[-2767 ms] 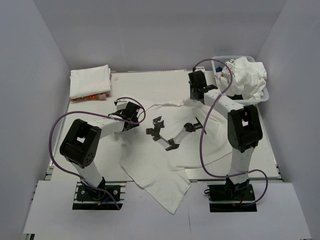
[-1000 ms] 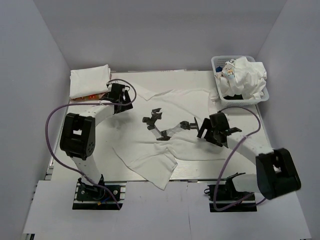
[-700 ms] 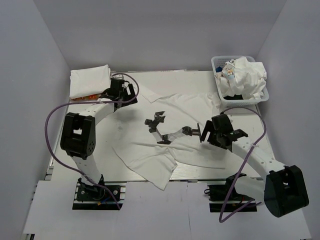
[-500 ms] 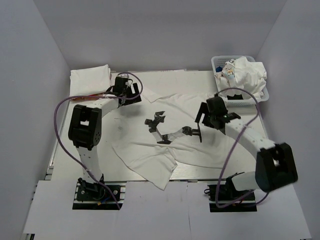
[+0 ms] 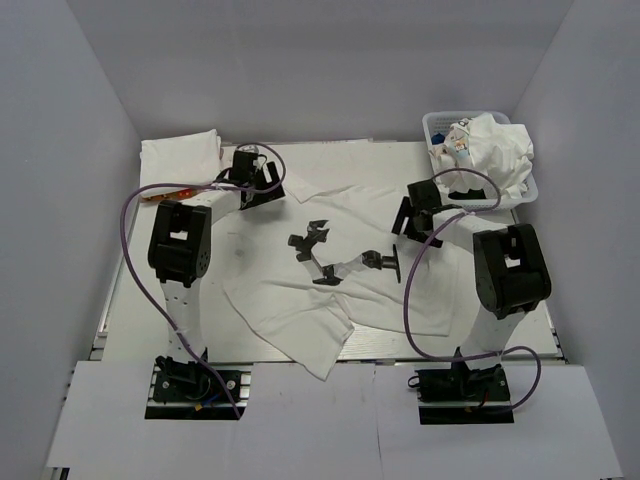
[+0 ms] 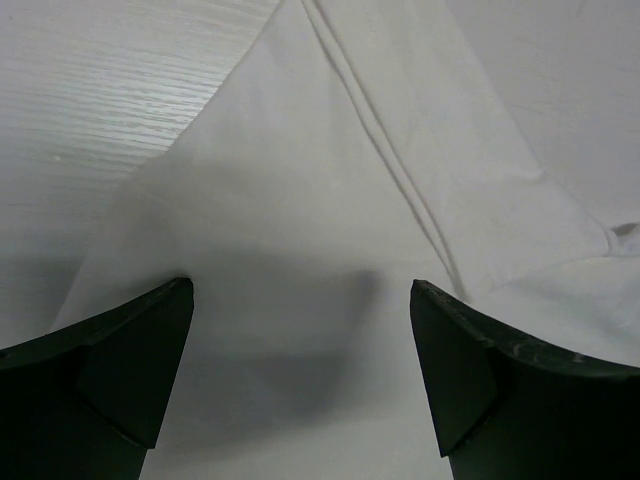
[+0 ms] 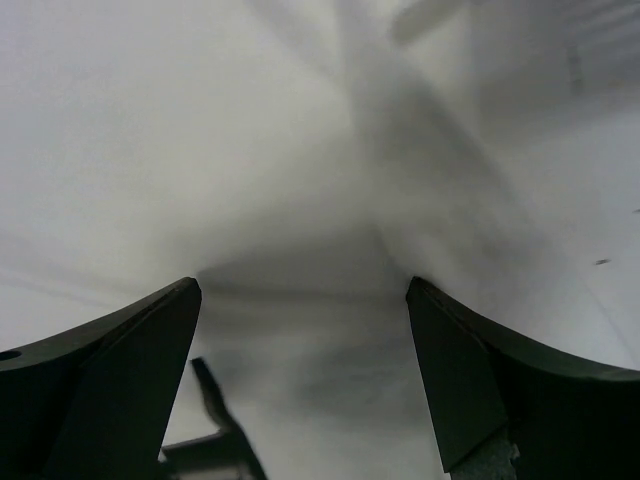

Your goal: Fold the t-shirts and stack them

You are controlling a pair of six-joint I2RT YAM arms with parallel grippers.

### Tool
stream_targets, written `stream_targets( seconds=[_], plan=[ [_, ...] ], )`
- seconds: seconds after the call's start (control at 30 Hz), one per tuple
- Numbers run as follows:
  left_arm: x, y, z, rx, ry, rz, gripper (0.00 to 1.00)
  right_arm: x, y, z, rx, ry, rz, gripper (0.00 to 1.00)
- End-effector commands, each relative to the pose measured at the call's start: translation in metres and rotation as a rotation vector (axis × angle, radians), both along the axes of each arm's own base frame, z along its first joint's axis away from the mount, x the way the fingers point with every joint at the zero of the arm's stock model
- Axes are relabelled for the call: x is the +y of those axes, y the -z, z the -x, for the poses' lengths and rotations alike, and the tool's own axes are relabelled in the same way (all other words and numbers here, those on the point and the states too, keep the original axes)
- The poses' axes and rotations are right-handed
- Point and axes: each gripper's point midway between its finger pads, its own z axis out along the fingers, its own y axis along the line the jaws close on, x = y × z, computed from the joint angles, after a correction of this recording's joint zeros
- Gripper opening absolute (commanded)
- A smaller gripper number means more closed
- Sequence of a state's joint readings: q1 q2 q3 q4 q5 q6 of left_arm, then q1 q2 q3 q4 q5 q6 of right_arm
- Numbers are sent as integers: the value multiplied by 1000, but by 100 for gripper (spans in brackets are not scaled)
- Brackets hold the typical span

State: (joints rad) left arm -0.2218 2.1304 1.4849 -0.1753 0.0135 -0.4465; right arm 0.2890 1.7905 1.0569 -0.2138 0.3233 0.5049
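Observation:
A white t-shirt with a black chest print lies spread across the middle of the table, and its lower corner hangs over the front edge. My left gripper is open just above the shirt's far-left sleeve. The left wrist view shows that gripper over white cloth with a seam and nothing between its fingers. My right gripper is open over the shirt's right side. In the right wrist view it hovers over blurred white cloth, with a bit of the print at the lower left.
A folded white t-shirt stack sits at the far left corner with something orange beside it. A white lattice basket at the far right holds crumpled white t-shirts. Bare table shows left of the sleeve.
The left gripper moved back to the shirt's far-left sleeve. The right arm moved down and toward the front to the shirt's right side. The left stayed open, and the right opened.

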Motion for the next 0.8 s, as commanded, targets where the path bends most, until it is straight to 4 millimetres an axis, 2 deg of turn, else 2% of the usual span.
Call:
stream_targets(
  seconds=[0.0,0.03,0.07,0.1,0.2,0.27,0.4,0.53,0.63,0.67,0.73,0.77],
  plan=[
    [47,47,26,163,-130,-101,100,-45,-3,-4,-30,113,60,90],
    [56,50,28,172,-151,-111,100,-51,-1,-2,-24,126,70,90],
    [56,50,28,173,-159,-104,100,-58,-4,-1,-30,148,82,90],
    [65,52,29,183,-178,-112,100,-71,-1,3,-18,179,89,90],
    [76,52,28,184,-201,-110,100,-86,-6,7,-33,226,79,90],
    [83,52,27,183,-209,-122,100,-86,-8,6,-40,222,52,90],
    [92,49,30,192,-231,-138,100,-80,-30,1,-93,190,6,90],
    [106,45,35,197,-272,-179,100,-91,-43,4,-117,234,32,90],
    [112,32,39,183,-276,-181,100,-71,-55,2,-130,150,-16,90],
    [109,26,37,172,-269,-169,100,-47,-60,-3,-148,65,-109,90],
    [104,6,29,114,-232,-153,100,-21,-72,-10,-193,-44,-146,90],
    [96,-4,26,91,-215,-142,100,-4,-87,-19,-234,-108,-160,90]
  ],
)
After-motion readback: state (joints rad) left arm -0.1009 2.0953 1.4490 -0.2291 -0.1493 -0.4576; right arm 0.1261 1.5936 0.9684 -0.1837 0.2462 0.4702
